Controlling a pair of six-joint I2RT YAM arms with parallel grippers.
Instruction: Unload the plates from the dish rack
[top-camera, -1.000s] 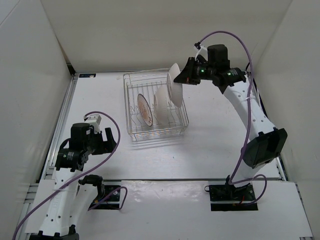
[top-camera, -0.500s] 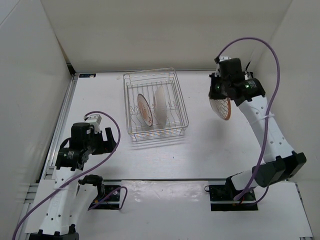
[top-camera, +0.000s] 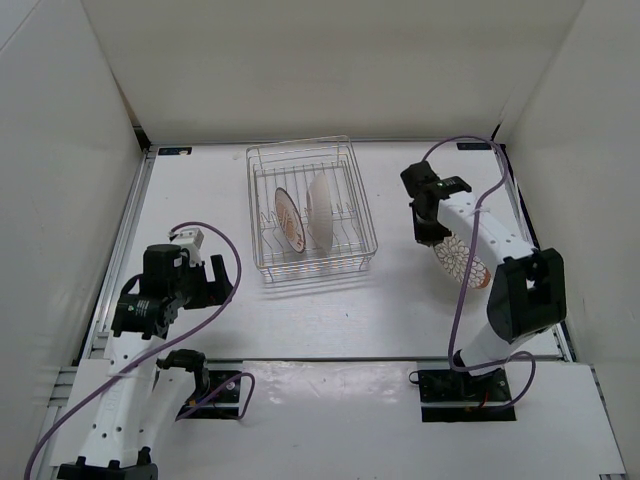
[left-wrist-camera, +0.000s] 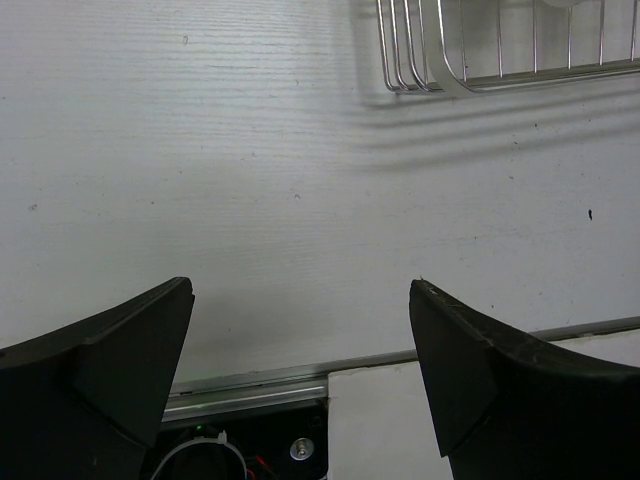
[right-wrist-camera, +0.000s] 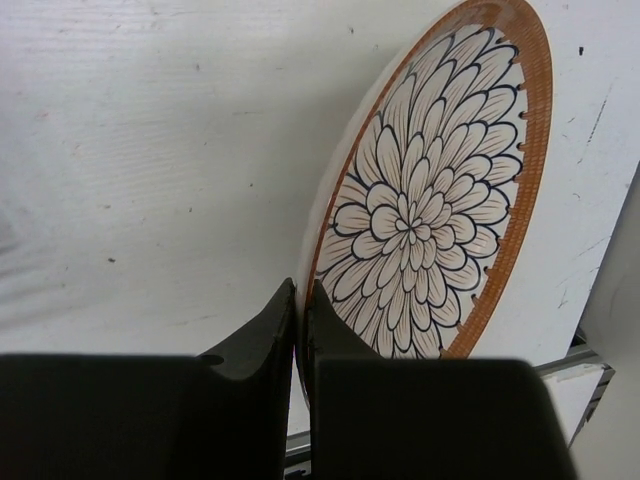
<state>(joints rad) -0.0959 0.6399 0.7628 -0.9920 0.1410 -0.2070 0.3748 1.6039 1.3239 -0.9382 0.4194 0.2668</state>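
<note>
Two plates (top-camera: 288, 220) stand on edge in the dish rack (top-camera: 262, 170). A third, petal-patterned plate (right-wrist-camera: 430, 200) hangs tilted over the surface (right-wrist-camera: 120, 150) to the right of the rack, its rim pinched between the right fingers (right-wrist-camera: 285, 315). The left fingers (left-wrist-camera: 140, 340) are spread and empty, well apart from everything. With only a thin rim pinch holding it, the plate could swivel or slip. Letting go while it is tilted may send it rolling or clattering.

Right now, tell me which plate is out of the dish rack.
The petal-patterned plate clamped in the right gripper, right of the dish rack; the other two plates stand on edge inside it.
</note>
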